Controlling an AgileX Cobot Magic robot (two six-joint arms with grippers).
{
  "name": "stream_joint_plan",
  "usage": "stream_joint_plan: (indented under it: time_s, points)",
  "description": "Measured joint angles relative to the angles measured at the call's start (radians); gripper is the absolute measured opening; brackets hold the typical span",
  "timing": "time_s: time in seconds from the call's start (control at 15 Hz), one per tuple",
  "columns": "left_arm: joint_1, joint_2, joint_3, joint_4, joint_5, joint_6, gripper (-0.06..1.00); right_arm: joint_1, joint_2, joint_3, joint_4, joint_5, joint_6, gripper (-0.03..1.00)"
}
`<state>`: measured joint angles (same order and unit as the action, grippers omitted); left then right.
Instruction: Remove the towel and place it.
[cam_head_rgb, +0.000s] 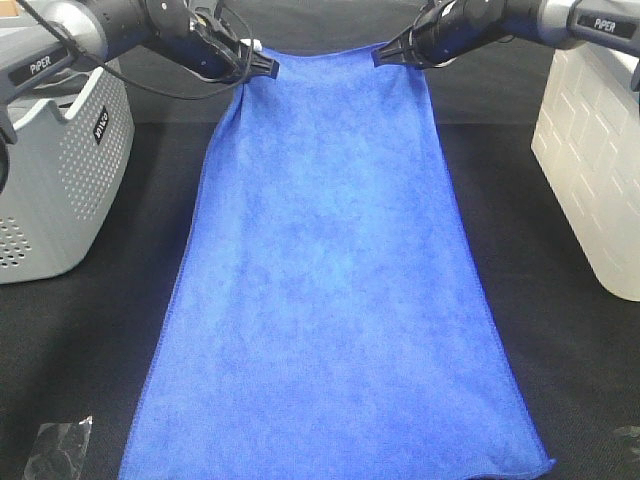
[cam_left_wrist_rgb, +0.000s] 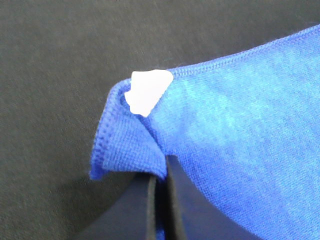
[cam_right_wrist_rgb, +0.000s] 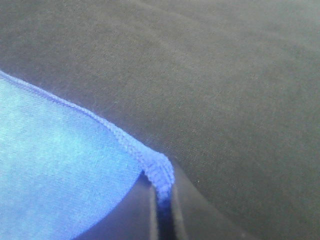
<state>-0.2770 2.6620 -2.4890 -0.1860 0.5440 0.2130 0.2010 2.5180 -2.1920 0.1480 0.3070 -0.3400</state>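
The royal-blue towel (cam_head_rgb: 330, 270) hangs spread out between my two grippers, its lower edge near the front of the black table. My left gripper (cam_head_rgb: 262, 68) is shut on the towel's far left corner; the left wrist view shows that corner (cam_left_wrist_rgb: 130, 145) pinched between the fingers, with the small white tag (cam_left_wrist_rgb: 147, 91) beside it. My right gripper (cam_head_rgb: 385, 55) is shut on the far right corner, and the right wrist view shows the stitched edge (cam_right_wrist_rgb: 159, 172) clamped between its fingers.
A grey perforated basket (cam_head_rgb: 55, 180) stands at the left. A white bin (cam_head_rgb: 590, 150) stands at the right. A crumpled clear plastic scrap (cam_head_rgb: 58, 447) lies at the front left. The table is covered in black cloth (cam_head_rgb: 560, 360).
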Motion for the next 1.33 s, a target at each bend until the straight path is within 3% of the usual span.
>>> stream_joint_plan:
  time_s: [0.93,1.33]
  points:
    - [0.000,0.144,0.000,0.036,-0.128,0.011,0.01,-0.007,0.168,0.000,0.002,-0.107,-0.010,0.03]
    - [0.000,0.156,0.000,0.036,-0.144,0.007,0.02,-0.024,0.175,0.000,0.086,-0.098,-0.010,0.05]
